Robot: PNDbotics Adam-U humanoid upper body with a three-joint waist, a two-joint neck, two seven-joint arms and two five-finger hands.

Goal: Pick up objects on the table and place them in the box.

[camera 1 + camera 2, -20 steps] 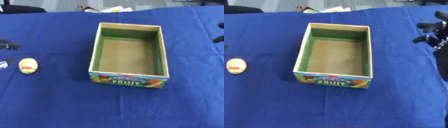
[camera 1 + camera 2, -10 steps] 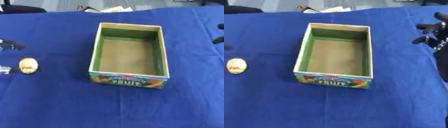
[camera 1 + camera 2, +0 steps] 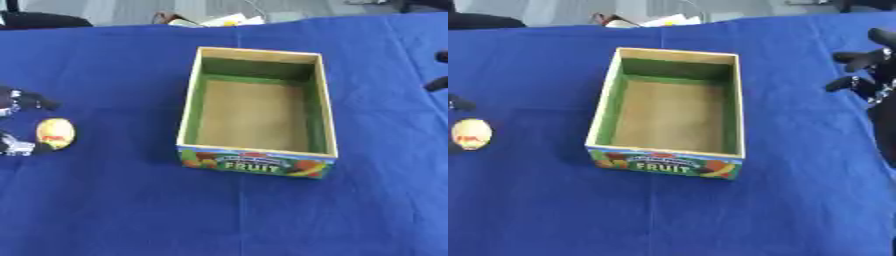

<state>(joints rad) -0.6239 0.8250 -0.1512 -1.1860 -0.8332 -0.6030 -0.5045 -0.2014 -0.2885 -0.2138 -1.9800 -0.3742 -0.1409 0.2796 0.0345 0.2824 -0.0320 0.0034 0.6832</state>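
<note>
Step in hand: the left robot hand (image 3: 19, 122) is closing in on the small yellow object (image 3: 55, 133) at the left edge of the surface, judging by how its dark fingers are sitting above and below it.
Left robot hand state: the fingers are spread around the yellow object, one tip just above it and another at its lower left; they are looking close to touching, but contact cannot be told.
Right robot hand state: the right robot hand (image 3: 870, 70) is hanging at the right edge, fingers relaxed and apart, holding nothing.
Yellow object: an egg-shaped piece with a red mark, lying on the cloth well left of the box (image 3: 255, 111).
Box: an open carton with a green lining and a fruit print on its near wall, sitting empty near the middle.
Doing it well: the fingers should be wrapping both sides of the rounded object before lifting, since it is likely to roll; the carry should be clearing the box's left wall before release.
Surface: a blue cloth (image 3: 262, 210) is covering it, lightly creased.
Room: a pale floor and some papers (image 3: 219, 20) are showing beyond the far edge.
</note>
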